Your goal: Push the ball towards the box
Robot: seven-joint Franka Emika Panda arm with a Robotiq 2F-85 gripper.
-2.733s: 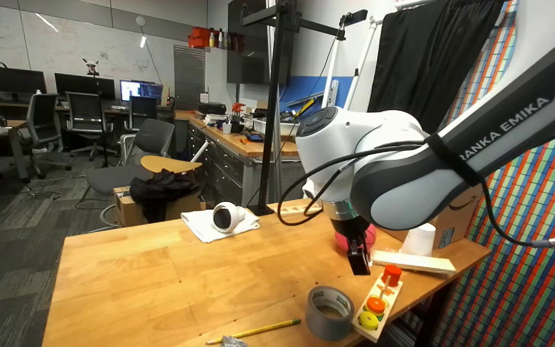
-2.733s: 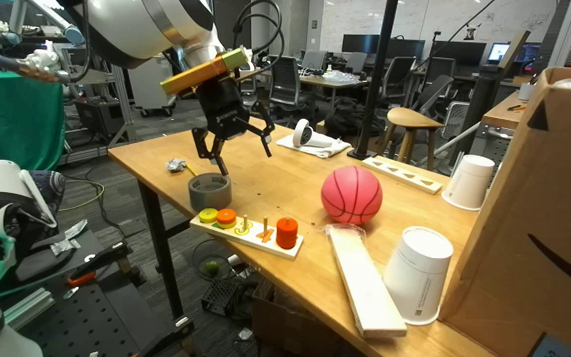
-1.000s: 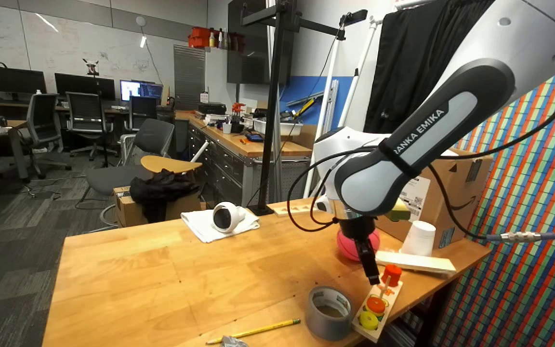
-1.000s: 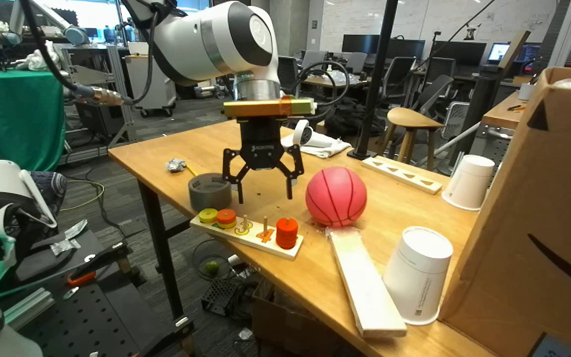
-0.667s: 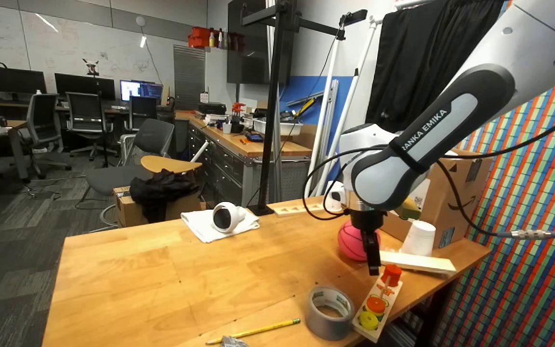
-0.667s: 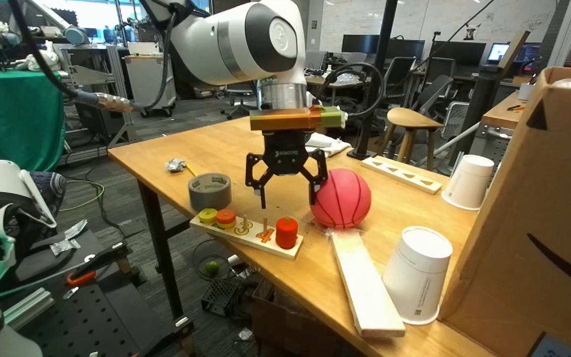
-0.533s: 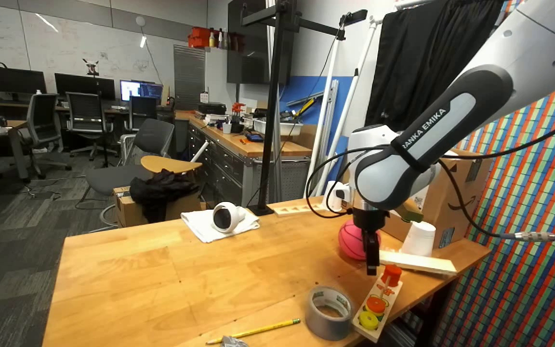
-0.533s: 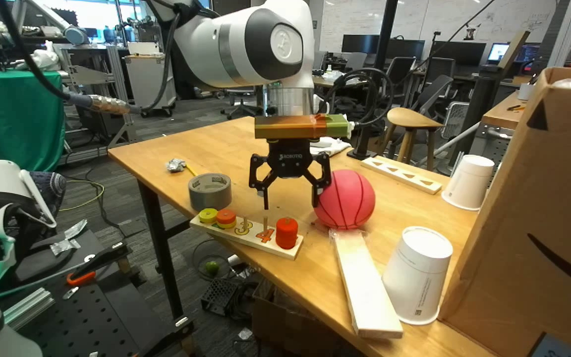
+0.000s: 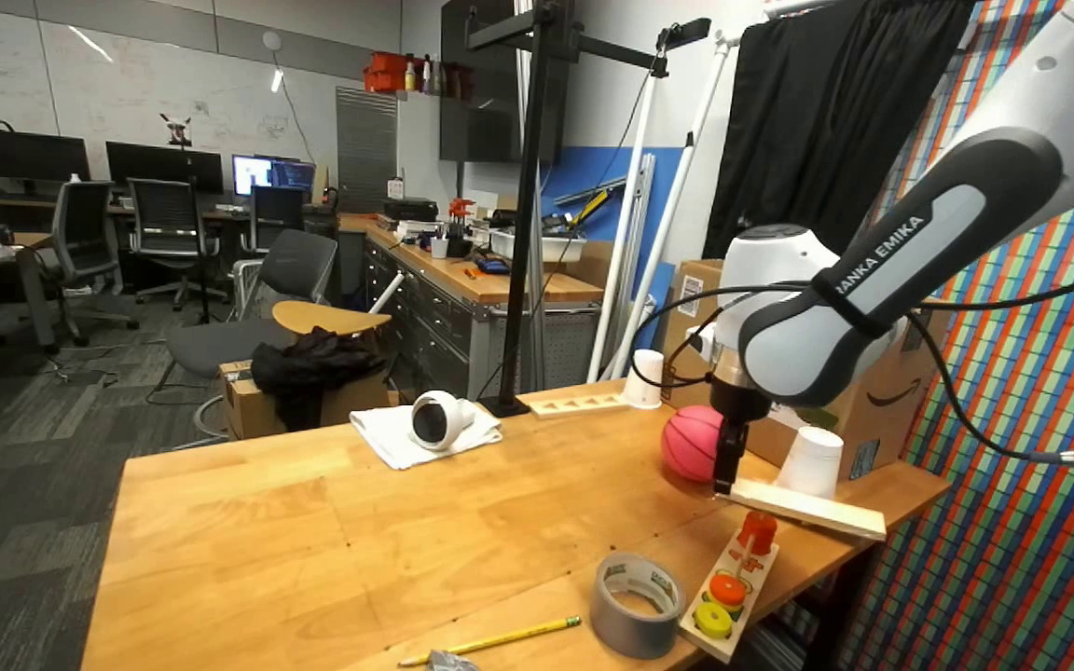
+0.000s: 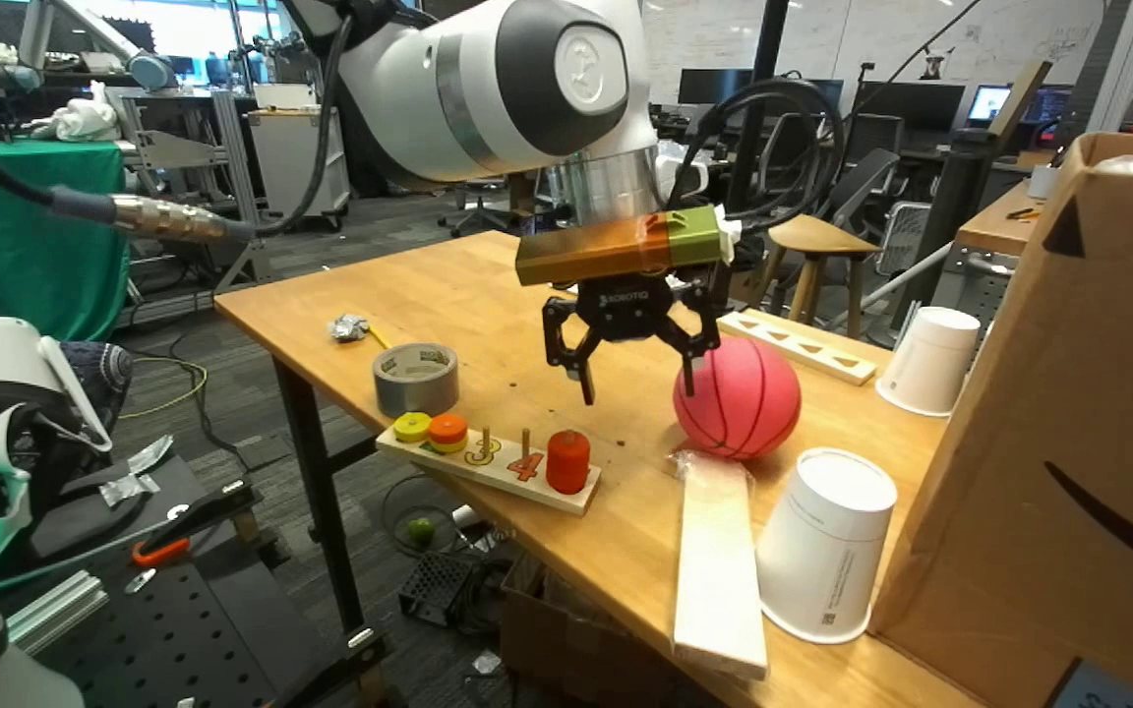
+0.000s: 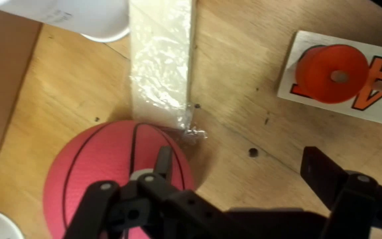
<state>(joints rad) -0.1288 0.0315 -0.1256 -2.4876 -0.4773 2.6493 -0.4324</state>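
- In an exterior view, L to R: your hand [image 10: 639, 391] is spread wide, nothing betw. its fingers [image 10: 690, 376]; one looks up against the ball [image 10: 748, 398], tho contact isn't certain. Push off-ctr & the ball prob. rolls off line.
- Ball's on the table [image 10: 488, 324], R of the hand, apart from the box [image 10: 1048, 423]; go too fast & it may run ahead of you.
- Wrapped plank [image 10: 721, 565]: one end right by the ball, outer end nr the table edge; keep shoving it along & it could drop.
- Next, the near cup [image 10: 827, 551], betw. plank & box: may tip if the ball veers or the plank swings.
- Vs approx 0.5 s ago: your hand's further R & now tilted.
- Ball's gone R too, nearer the box.
- Plank's pivoted: ball end went R, outer end L.
- Near cup & box: no clear chg.
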